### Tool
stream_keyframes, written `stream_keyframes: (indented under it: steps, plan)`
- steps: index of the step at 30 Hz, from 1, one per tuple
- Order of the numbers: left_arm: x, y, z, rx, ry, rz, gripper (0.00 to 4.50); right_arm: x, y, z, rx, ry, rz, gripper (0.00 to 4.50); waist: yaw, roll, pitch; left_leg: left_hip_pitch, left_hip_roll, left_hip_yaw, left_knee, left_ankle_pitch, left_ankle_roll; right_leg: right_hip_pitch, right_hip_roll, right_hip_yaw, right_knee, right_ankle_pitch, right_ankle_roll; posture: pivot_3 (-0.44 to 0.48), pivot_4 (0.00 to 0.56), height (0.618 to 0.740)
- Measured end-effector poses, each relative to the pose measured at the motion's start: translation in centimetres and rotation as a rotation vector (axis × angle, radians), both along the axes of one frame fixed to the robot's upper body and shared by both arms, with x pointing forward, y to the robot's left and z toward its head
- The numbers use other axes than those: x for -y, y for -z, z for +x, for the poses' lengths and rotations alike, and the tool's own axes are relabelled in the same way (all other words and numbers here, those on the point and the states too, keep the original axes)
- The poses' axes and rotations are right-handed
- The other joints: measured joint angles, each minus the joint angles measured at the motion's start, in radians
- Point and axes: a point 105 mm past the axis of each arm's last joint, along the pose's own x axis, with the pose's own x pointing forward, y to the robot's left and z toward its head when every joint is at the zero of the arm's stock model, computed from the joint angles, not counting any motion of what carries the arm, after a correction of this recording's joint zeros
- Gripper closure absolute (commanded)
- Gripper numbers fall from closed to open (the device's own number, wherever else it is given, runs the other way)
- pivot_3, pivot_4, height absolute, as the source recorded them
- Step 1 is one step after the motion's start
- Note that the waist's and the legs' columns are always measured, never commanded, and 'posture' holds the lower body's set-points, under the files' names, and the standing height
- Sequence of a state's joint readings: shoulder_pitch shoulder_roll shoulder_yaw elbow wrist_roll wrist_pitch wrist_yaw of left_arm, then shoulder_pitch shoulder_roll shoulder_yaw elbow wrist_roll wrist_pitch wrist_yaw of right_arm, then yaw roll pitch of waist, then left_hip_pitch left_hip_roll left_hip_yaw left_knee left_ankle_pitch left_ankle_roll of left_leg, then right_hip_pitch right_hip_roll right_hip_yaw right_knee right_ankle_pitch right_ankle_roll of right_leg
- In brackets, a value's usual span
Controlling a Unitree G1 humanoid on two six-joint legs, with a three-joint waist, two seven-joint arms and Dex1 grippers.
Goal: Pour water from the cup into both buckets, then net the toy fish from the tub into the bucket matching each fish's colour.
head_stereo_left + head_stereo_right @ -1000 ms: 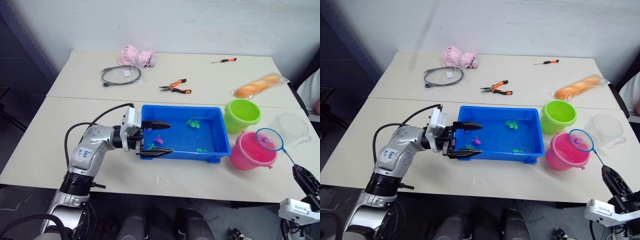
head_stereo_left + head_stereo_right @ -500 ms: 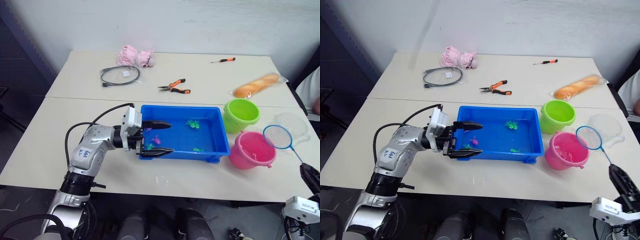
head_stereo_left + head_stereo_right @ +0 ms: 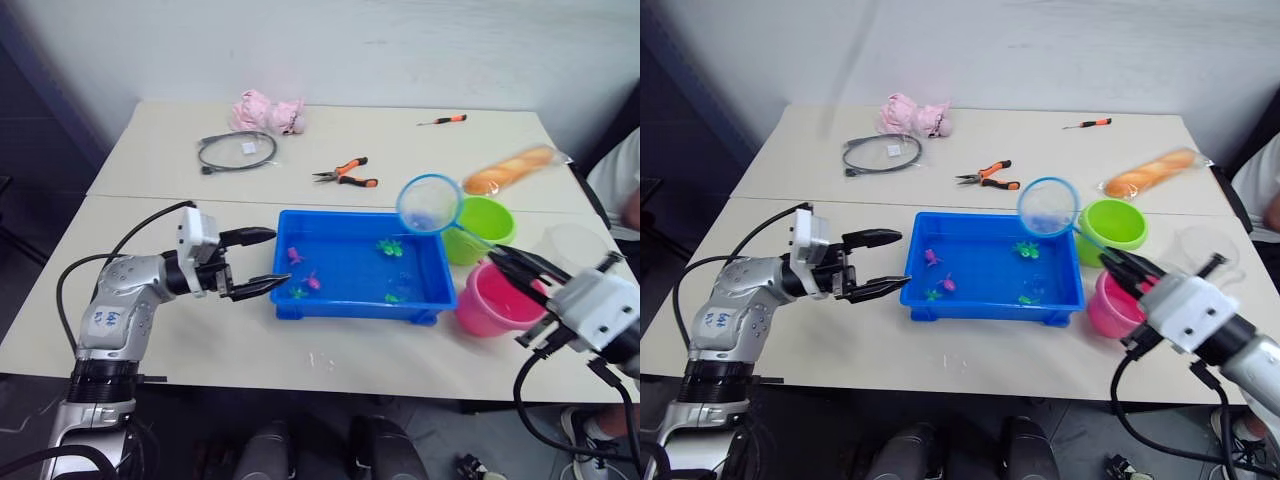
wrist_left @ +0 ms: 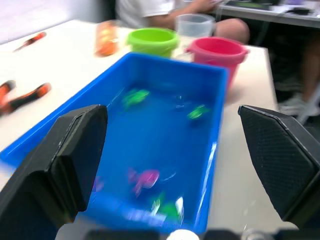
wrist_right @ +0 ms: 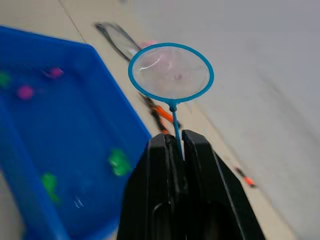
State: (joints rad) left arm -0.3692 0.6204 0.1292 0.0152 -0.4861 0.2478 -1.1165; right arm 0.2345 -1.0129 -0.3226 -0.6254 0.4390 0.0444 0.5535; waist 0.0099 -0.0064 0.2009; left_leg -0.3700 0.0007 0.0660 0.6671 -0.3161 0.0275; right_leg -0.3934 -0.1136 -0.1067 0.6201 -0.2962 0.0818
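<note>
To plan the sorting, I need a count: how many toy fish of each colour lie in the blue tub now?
Green fish: 3
Magenta fish: 2
Total in the tub: 5

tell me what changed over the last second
The right tool, shut on the net, swung it from over the pink bucket to above the tub's right end. The left tool, open, backed off the tub's left end and now hangs just left of it. Tub, both buckets and the fish in the tub stayed in place.
</note>
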Motion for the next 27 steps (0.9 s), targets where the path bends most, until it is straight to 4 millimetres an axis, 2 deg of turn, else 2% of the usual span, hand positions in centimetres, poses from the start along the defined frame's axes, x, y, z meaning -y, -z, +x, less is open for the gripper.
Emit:
stream_keyframes:
  steps: [2,7,10,17,21,27]
  plan:
    - [-1.2,0.4,-0.3,-0.015,-0.031,0.035,0.02,-1.6,0.7,0.9,-0.093,-0.086,-0.044,4.50,0.001,-0.001,0.000,-0.001,-0.001,0.000,0.001,-0.001,0.001,0.000,-0.001,0.000,-0.001,0.000,0.000,0.000,0.150,0.740]
    - [-2.0,0.6,-0.7,-0.025,-0.045,0.070,0.02,-3.4,2.1,3.3,-0.187,-0.152,-0.134,4.50,0.015,-0.001,0.000,-0.002,-0.001,0.000,0.001,-0.002,0.002,0.000,-0.002,-0.001,-0.002,0.000,0.000,0.000,0.150,0.740]
    - [-2.2,0.7,-0.8,-0.032,-0.045,0.090,0.02,-3.6,3.6,5.3,-0.229,-0.119,-0.167,4.50,0.012,-0.001,0.000,-0.002,-0.001,0.000,0.001,-0.002,0.002,-0.001,-0.002,-0.001,-0.002,0.000,0.000,0.000,0.150,0.740]
    - [-1.6,1.1,-0.9,-0.063,-0.023,0.138,0.02,-3.3,5.9,7.7,-0.279,-0.078,-0.317,4.50,0.010,-0.001,0.000,-0.002,-0.001,0.002,0.001,-0.002,0.002,-0.001,-0.001,-0.002,-0.002,0.000,0.000,0.000,0.150,0.740]
    - [-1.1,0.9,-0.6,-0.059,-0.004,0.180,0.02,-4.7,6.8,8.3,-0.338,-0.102,-0.281,4.50,0.005,-0.001,0.000,-0.003,-0.001,0.002,0.001,-0.001,0.001,-0.002,-0.001,-0.002,0.001,0.000,0.000,0.000,0.150,0.740]
    - [-0.4,0.5,-0.2,-0.056,0.006,0.204,0.02,-5.6,8.1,8.9,-0.400,-0.139,-0.350,4.50,-0.006,-0.001,0.000,-0.003,-0.001,0.001,0.001,-0.001,0.001,-0.002,-0.001,-0.002,0.002,0.000,0.000,0.000,0.150,0.740]
